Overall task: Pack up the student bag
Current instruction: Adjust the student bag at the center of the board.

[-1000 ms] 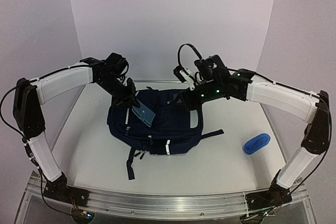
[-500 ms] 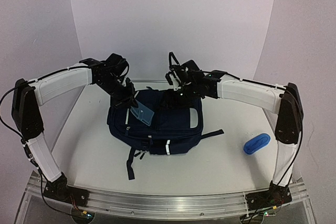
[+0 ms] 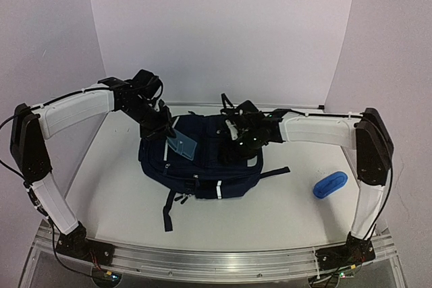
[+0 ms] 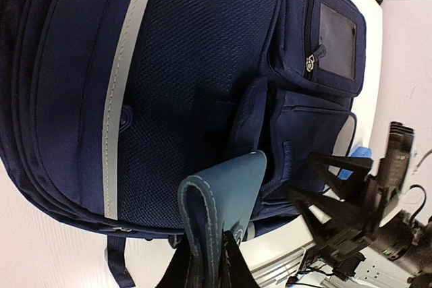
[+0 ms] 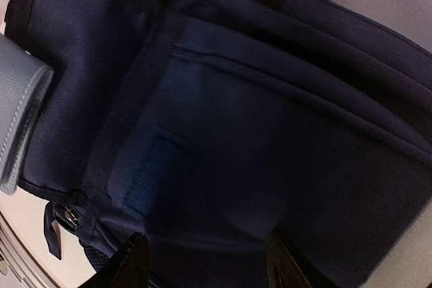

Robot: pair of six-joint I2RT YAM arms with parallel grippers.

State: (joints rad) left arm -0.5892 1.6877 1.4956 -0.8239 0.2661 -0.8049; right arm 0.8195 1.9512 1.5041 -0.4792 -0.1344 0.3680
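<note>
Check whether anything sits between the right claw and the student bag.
Nothing visible does. The right claw is open just above the student bag, and its wrist view shows only navy fabric ahead. The left claw pinches a grey-blue item off to one side, and the blue pouch lies well apart.

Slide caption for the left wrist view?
Left gripper pinching a grey-blue item; right gripper open alongside.
</note>
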